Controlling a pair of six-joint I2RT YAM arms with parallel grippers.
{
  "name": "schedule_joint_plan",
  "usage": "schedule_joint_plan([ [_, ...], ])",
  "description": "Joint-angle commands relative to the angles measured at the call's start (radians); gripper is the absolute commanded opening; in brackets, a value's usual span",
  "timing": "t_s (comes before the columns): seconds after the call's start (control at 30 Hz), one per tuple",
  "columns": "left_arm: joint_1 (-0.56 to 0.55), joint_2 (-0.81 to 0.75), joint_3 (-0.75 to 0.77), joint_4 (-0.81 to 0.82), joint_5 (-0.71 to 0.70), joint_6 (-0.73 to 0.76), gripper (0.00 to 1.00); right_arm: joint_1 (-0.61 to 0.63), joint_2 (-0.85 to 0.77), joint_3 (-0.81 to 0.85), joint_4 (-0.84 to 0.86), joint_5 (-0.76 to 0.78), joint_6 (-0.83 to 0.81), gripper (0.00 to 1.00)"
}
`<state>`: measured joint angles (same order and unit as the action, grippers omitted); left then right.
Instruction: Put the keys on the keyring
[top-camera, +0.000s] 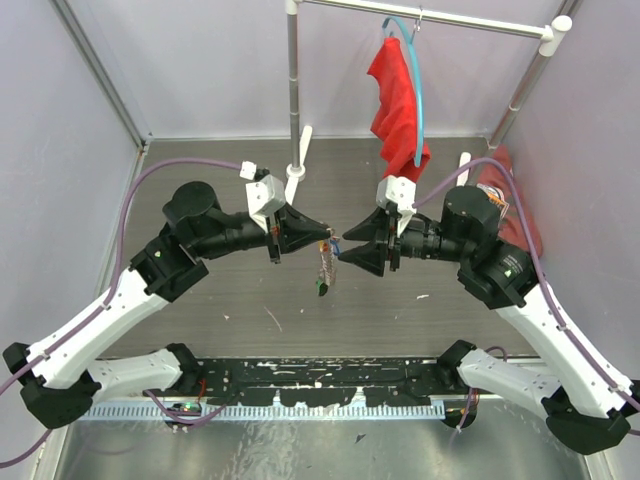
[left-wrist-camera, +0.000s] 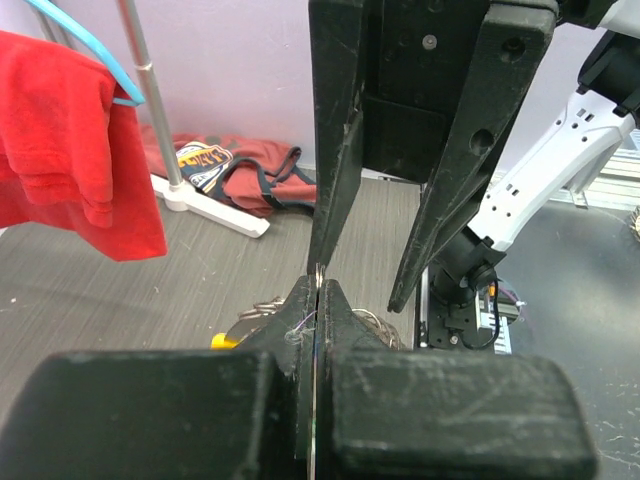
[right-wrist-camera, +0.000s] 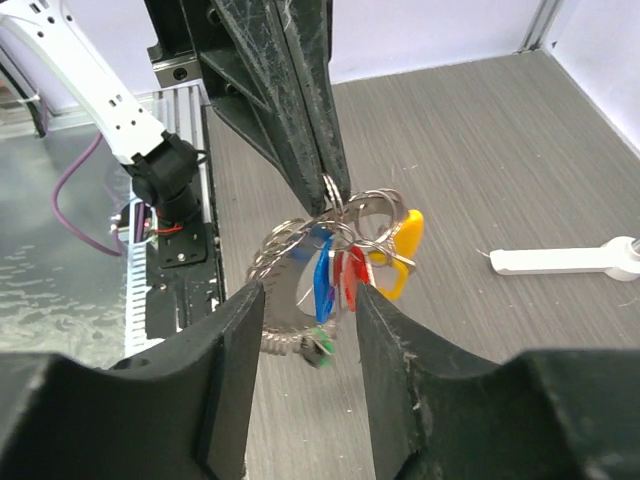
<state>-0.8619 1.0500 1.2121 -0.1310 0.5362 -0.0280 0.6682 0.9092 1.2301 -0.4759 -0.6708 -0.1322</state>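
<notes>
The left end effector (top-camera: 322, 237) is pinching the keyring (right-wrist-camera: 276, 248) midway between the worktop's (top-camera: 230, 300) side edges, while the keys (right-wrist-camera: 335, 275) are dangling downward just ahead of the spread right end effector (right-wrist-camera: 307, 300).

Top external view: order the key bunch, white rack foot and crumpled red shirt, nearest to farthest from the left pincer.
1. The key bunch, hanging at the left pincer's tips.
2. The white rack foot, behind it.
3. The crumpled red shirt, far right.
</notes>
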Motion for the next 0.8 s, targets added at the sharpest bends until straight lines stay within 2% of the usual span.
schedule_joint_plan([
  [0.0,0.0,-0.004,0.041,0.064,-0.007,0.005,0.0,0.02,0.0,-0.008,0.075,0.005,0.043,0.44],
  [0.1,-0.001,-0.001,0.042,0.064,-0.003,0.005,0.0,0.028,0.01,-0.01,0.077,0.015,0.045,0.38],
  [0.3,-0.001,-0.001,0.045,0.064,0.003,0.005,0.0,0.04,0.022,-0.013,0.083,0.042,0.048,0.36],
  [0.53,-0.001,-0.002,0.044,0.066,0.011,0.001,0.0,0.05,0.029,-0.011,0.089,0.076,0.051,0.45],
  [0.77,0.0,0.006,0.047,0.071,0.022,-0.007,0.0,0.058,0.037,-0.012,0.1,0.073,0.06,0.47],
])
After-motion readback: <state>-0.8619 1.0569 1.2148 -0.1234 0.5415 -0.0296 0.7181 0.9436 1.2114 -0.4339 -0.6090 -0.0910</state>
